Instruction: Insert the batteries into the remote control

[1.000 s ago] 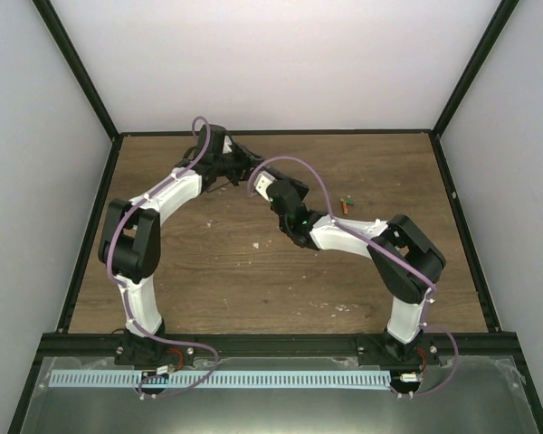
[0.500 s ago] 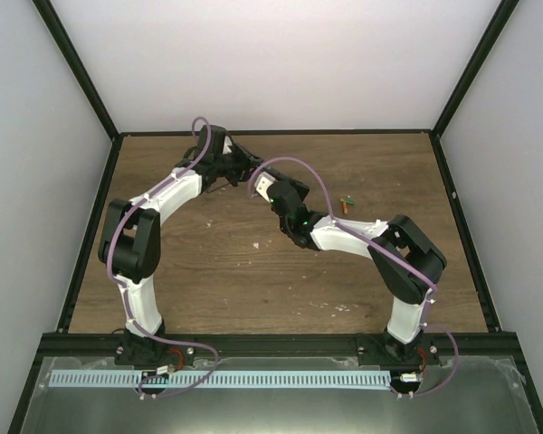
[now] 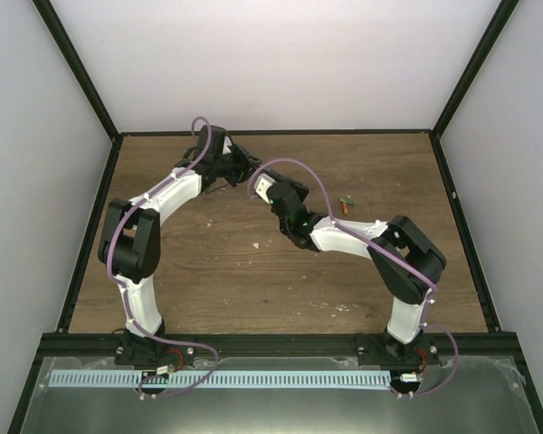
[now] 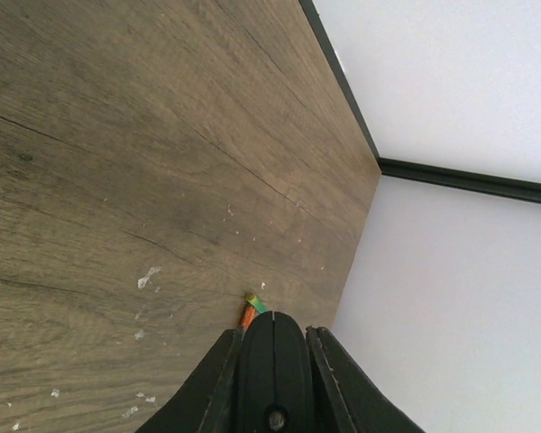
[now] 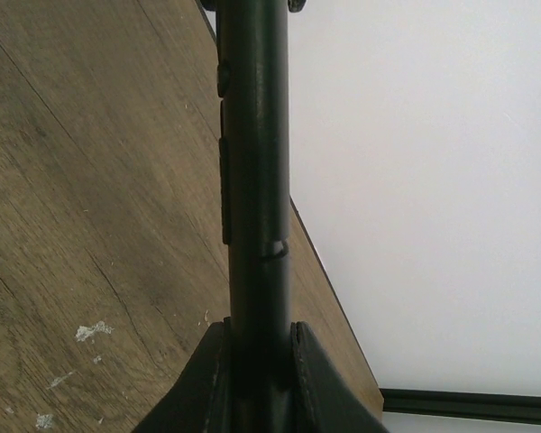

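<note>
The remote control [image 5: 252,180] is a slim black bar, seen edge-on, rising from my right gripper [image 5: 257,338] to the frame's top. My right gripper is shut on its near end. My left gripper [image 4: 272,347] is shut on a rounded black end with a centre seam, which looks like the remote's other end [image 4: 272,361]. In the top view the two grippers meet at the table's back centre, left [image 3: 242,164] and right [image 3: 264,184]. The orange, green-ended batteries [image 3: 347,204] lie on the table to the right of both grippers. One peeks past the remote's end in the left wrist view [image 4: 250,308].
The wooden table [image 3: 253,271] has pale chipped specks [image 3: 256,245] near its middle and front right. Black frame rails [image 3: 452,190] and white walls close in the back and sides. The back wall is close behind the left gripper.
Almost nothing differs. My right gripper has stayed in place with the remote; the left arm and the batteries stay where they were.
</note>
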Motion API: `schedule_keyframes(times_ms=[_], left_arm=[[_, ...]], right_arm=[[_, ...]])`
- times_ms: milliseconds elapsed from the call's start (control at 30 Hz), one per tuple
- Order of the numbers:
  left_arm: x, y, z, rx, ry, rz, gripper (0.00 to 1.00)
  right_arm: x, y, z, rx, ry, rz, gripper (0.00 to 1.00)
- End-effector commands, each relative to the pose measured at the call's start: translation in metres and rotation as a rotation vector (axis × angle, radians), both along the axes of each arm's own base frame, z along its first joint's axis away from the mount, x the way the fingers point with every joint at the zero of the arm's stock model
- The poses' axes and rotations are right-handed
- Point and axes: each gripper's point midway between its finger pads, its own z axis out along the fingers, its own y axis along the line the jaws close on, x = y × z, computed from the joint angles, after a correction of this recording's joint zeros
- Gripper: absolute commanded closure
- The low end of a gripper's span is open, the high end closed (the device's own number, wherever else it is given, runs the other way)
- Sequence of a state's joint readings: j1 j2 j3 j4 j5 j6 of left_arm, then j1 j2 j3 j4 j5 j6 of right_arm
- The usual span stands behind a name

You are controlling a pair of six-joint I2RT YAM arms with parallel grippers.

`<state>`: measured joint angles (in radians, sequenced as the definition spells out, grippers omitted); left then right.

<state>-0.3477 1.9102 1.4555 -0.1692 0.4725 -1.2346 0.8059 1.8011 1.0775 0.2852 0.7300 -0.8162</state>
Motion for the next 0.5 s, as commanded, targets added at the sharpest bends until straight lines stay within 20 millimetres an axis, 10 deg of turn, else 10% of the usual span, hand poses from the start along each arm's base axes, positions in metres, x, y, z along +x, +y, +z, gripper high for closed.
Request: schedule_keyframes(times_ms=[0, 467], left_arm=[[0.0030, 0.0015, -0.0033, 0.010, -0.003, 0.003, 0.83], [0.0019, -0.0013, -0.0050, 0.013, -0.028, -0.029, 0.97]], right_arm=[[-0.0033, 0.0003, 0.0239, 0.049, -0.052, -0.003, 0.99], [-0.0019, -0.0020, 0.0290, 0.066, -0.073, -0.022, 0.77]])
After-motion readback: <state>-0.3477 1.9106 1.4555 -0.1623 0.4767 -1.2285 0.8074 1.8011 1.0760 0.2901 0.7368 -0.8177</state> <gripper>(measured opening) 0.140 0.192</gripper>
